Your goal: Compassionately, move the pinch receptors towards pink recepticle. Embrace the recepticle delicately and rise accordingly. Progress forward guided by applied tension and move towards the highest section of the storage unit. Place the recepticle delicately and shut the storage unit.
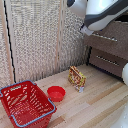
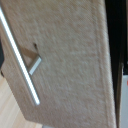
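The dark brown dresser (image 1: 107,50) stands at the exterior view's right, with silver bar handles (image 1: 105,37) on its stacked drawers. My white and grey arm (image 1: 102,12) reaches in front of its upper part, at the top of the exterior view. The blue-tipped fingers show in neither view. The wrist view is filled by one drawer front (image 2: 70,60), seen very close and blurred, with its silver bar handle (image 2: 20,60) and a dark gap along one side. The pink mug is out of view.
On the pale wooden table (image 1: 95,107) are a big red wire-rimmed basket (image 1: 25,104), a low red bowl (image 1: 56,93) and a small yellow-orange box (image 1: 76,77). Woven-slat panels (image 1: 35,40) form the back wall. A white rounded part (image 1: 124,74) is at the right edge.
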